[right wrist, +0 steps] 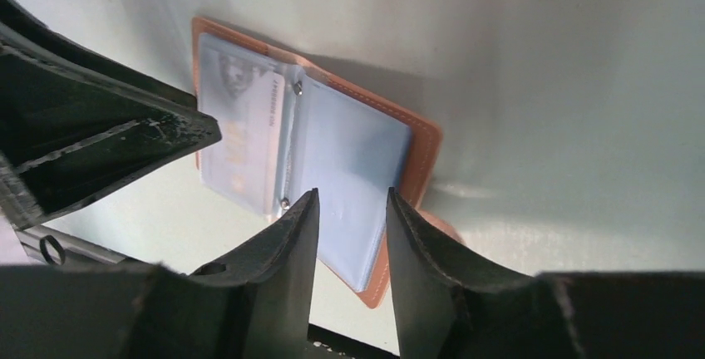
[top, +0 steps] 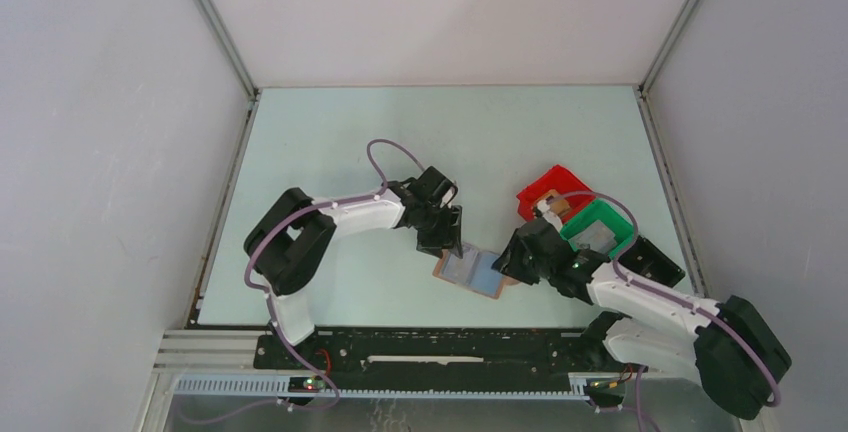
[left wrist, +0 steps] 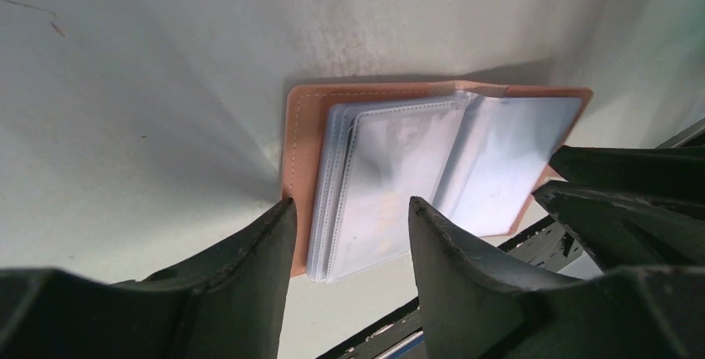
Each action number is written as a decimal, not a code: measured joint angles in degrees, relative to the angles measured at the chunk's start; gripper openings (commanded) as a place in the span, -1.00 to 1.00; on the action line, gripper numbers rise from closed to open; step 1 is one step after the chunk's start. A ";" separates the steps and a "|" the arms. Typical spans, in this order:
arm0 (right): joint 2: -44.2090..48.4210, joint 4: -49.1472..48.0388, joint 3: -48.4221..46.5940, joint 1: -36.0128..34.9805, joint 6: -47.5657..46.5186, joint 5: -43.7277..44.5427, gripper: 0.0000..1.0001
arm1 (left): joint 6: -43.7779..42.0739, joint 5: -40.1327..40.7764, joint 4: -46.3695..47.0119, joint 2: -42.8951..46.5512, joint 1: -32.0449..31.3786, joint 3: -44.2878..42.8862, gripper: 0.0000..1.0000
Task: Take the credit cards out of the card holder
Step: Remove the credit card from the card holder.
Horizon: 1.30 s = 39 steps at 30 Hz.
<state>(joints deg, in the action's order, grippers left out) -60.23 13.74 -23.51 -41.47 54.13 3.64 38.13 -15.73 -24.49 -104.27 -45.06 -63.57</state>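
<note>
Card holder [top: 472, 272] lies open flat on table [top: 400, 132] near the middle of the near edge, long axis along that edge, left hand [top: 448, 248] over its left panel, right hand [top: 512, 260] over its right, both equally near, fingers apart, gripping nothing.

Both arms: white moulded links are noted betw. bulky black joint housings, same build on L arm [top: 355, 214] and R arm [top: 650, 304]. A mauve cable [top: 383, 148] is seen run along each arm, standing off in loops nr the wrist and shoulder. L gripper [top: 447, 248] and R gripper [top: 512, 264] are finished all black. The fingers [left wrist: 249, 284] are shown matte black, wedge-shaped, tapered to blunt tips, edges scuffed pale. A small green LED [top: 311, 384] is seen lit at each base.
</note>
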 measured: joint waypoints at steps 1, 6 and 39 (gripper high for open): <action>1.01 0.39 0.04 -0.04 0.15 0.48 -0.13 | 0.07 -0.11 0.00 -0.04 0.11 0.00 0.15; 3.26 1.01 0.31 -0.02 0.92 1.75 -0.22 | 0.46 -0.55 0.02 -0.20 0.33 0.00 0.15; -5.70 -12.72 3.15 1.05 6.23 -2.67 -0.62 | 0.48 -1.05 0.07 -0.46 0.63 0.02 0.12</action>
<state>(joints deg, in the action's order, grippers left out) -65.93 1.02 -20.36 -40.42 60.36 0.97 38.61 -16.78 -24.43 -104.73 -44.42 -63.55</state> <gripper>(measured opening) 0.153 0.561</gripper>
